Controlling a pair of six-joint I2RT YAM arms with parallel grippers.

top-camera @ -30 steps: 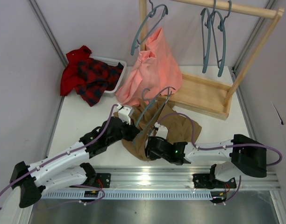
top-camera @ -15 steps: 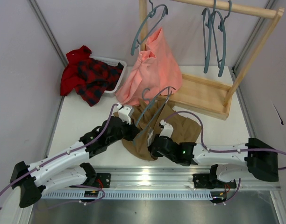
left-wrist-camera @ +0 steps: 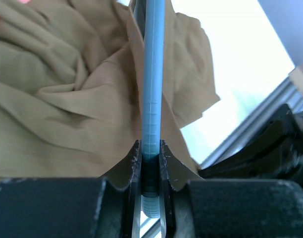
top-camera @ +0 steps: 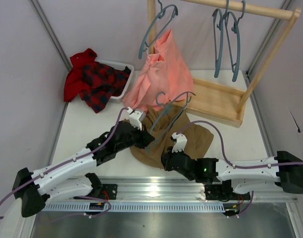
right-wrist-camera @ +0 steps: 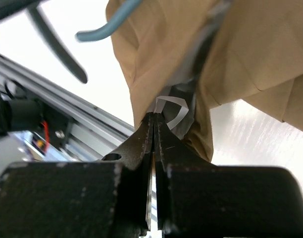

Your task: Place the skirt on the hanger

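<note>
Hanger (left-wrist-camera: 154, 74) shifted right, right arm drew back | left gripper (left-wrist-camera: 150, 148) clamps hanger bar | right gripper (right-wrist-camera: 154, 119) closed, pinching skirt (right-wrist-camera: 250, 54) edge

White arms (top-camera: 67, 167), black joints (top-camera: 292, 178), purple cables (top-camera: 250, 159).

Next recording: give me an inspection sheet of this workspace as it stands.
Surface: white table, skirt lying near the arms.
Job's things: khaki skirt crumpled; grey-blue hanger held over it.
Clutter: pink garment hanging at wooden rack; spare hangers; plaid garment in white basket.
Pincers: left pincer shut on hanger; right pincer shut, tips at skirt's edge, hold on cloth unclear.
Cables: purple cable loops above skirt.
Surroundings: plain walls; metal rail at near edge.
</note>
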